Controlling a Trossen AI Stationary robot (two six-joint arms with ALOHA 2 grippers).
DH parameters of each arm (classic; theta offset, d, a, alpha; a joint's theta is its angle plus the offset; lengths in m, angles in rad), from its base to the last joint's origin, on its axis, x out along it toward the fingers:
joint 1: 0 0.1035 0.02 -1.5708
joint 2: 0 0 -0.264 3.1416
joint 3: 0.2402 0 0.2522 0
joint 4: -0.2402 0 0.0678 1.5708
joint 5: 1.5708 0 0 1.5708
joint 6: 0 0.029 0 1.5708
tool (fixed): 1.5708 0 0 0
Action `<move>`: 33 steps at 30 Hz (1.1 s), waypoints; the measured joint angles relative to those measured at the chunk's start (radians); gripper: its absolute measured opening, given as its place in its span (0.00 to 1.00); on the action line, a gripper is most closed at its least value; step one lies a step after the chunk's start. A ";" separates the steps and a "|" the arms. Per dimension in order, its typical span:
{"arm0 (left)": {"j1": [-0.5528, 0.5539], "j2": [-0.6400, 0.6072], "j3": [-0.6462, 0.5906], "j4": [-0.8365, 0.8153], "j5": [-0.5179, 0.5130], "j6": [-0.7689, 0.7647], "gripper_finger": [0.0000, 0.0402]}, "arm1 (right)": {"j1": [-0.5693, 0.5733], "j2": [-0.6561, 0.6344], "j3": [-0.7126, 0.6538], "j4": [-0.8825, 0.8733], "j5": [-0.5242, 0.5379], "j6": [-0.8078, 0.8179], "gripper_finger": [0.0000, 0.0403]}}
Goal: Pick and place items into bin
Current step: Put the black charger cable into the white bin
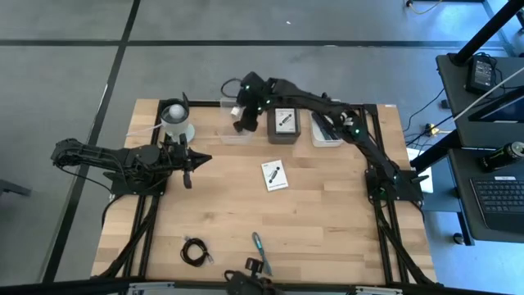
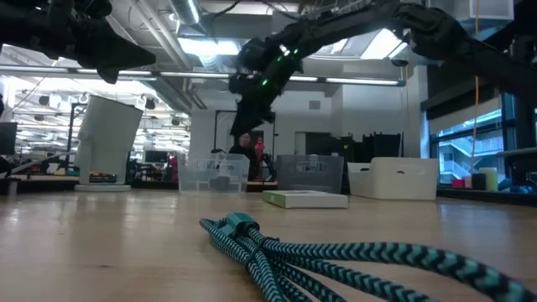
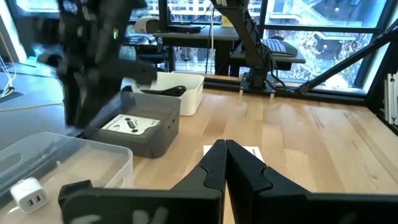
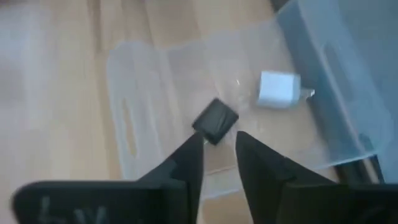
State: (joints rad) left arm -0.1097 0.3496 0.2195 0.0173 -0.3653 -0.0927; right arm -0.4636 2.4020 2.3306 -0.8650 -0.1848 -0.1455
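Overhead, right gripper (image 4: 219, 152) hangs inside clear bin (image 1: 232, 135) walls, fingers parted.

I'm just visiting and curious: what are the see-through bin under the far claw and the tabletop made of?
The clear bin looks like thin translucent plastic with a slightly frosted finish: the wood shows through its floor and walls. The tabletop looks like pale wood, probably butcher-block, going by its long parallel strips and grain, with a smooth, faintly glossy surface. The right claw hangs open over the bin.
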 joint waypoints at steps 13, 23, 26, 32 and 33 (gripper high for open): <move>0.000 0.021 0.000 0.000 0.014 -0.009 0.01 | -0.030 -0.130 -0.001 -0.290 -0.186 0.040 0.01; 0.000 0.042 0.000 -0.003 0.032 -0.028 0.00 | 0.126 -0.190 -0.002 -0.259 -0.016 0.165 0.00; 0.000 0.042 0.000 -0.003 0.055 -0.028 0.01 | 0.189 -0.193 -0.043 -0.124 0.022 0.190 0.00; 0.000 0.042 0.000 -0.003 0.096 -0.028 0.00 | 0.307 -0.203 -0.279 0.128 0.054 0.269 0.00; 0.000 0.042 0.000 -0.003 0.109 -0.028 0.00 | 0.325 -0.213 -0.333 0.181 0.072 0.288 0.00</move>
State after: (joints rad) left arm -0.1093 0.3912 0.2195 0.0139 -0.2564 -0.1207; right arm -0.1390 2.1887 1.9977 -0.6840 -0.1130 0.1421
